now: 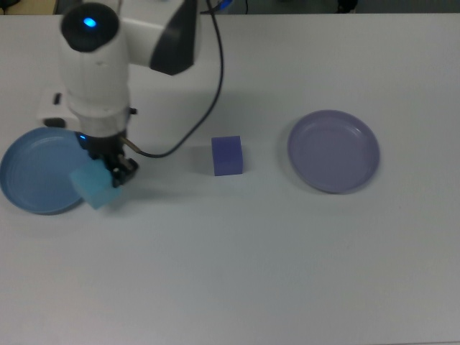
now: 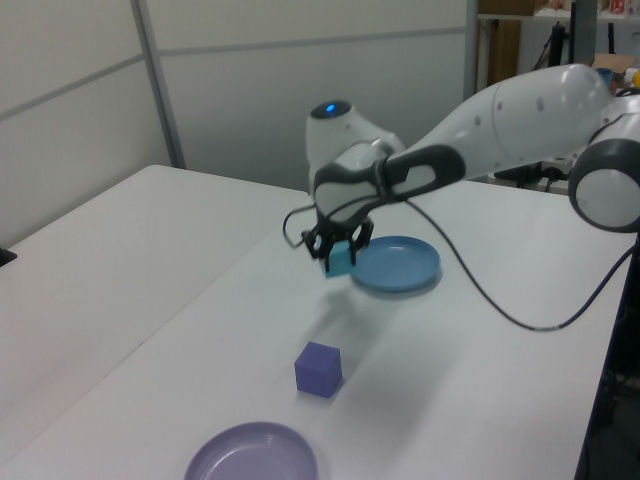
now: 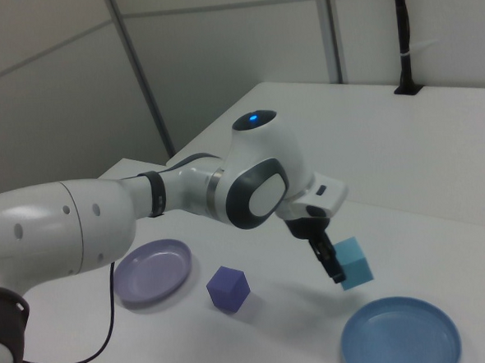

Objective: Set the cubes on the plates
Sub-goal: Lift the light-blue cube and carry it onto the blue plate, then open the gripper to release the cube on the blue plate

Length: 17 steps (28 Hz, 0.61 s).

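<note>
A: Where's the claw (image 1: 108,172) rn?

B: Pinching the cyan cube (image 1: 95,186), held up off the worktop (image 1: 287,259). In the top view it's right at the blue plate (image 1: 32,180)'s right rim, cube partly overlapping the rim. The right view shows the cube clearly in the air, above and just to the right view's left of the plate.

A: So which way does it need to go?

B: Plate centre lies toward the top view's left of the cube. My read: a short carry that way, then down, then let go. Drop it now and it'd prob catch the rim or land on the worktop beside it.

A: Cube orientation?

B: Turned approx. diagonal in the top view, one corner pointing down-left. No long axis, it's a cube, so the angle shouldn't matter for the drop.

A: How does it look?

B: Small, matte, light turquoise, sharp edges, much smaller than the plate. Plate is shallow w/ a raised rim, nothing in it.

A: And the other one?

B: Indigo cube (image 1: 227,155) sits on the worktop, mid-scene in the top view, btwn the two plates. Lavender plate (image 1: 333,151) is at the top view's right, bare, well apart from the arm. Judging by that, approx. first half of the task, no cube placed yet.
</note>
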Motion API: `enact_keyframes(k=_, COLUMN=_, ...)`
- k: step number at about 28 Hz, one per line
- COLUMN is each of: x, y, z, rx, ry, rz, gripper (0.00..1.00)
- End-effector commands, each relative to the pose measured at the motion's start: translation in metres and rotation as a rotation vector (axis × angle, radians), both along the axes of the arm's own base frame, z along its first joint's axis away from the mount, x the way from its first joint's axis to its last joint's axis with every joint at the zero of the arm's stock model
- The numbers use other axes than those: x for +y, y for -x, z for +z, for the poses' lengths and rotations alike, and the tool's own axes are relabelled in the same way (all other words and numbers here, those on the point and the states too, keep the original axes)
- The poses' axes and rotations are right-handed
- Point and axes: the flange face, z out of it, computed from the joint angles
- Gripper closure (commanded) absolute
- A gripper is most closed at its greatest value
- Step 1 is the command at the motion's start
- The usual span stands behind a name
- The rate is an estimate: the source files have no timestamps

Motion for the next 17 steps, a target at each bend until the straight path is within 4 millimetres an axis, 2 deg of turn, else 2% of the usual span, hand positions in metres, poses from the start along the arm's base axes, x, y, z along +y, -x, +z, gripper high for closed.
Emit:
enact_keyframes(k=1, x=-0.048, y=0.011, z=0.011, rx=0.001, ry=0.029, rz=-0.022, gripper=0.51)
enact_keyframes(k=2, x=-0.059, y=0.013, z=0.008, rx=0.010, ry=0.039, rz=-0.019, gripper=0.51)
enact_keyframes(k=3, x=-0.080, y=0.018, z=0.002, rx=0.029, ry=0.063, rz=-0.009, gripper=0.50)
enact_keyframes(k=4, x=-0.089, y=0.020, z=-0.002, rx=0.039, ry=0.074, rz=-0.001, gripper=0.50)
enact_keyframes(k=8, x=-0.108, y=0.027, z=-0.013, rx=0.076, ry=0.086, rz=0.026, gripper=0.50)
enact_keyframes(k=9, x=-0.116, y=0.033, z=-0.022, rx=0.101, ry=0.083, rz=0.043, gripper=0.50)
enact_keyframes(k=13, x=-0.116, y=0.041, z=-0.039, rx=0.144, ry=0.074, rz=0.079, gripper=0.50)
enact_keyframes(k=17, x=-0.115, y=0.042, z=-0.045, rx=0.157, ry=0.071, rz=0.083, gripper=0.30)
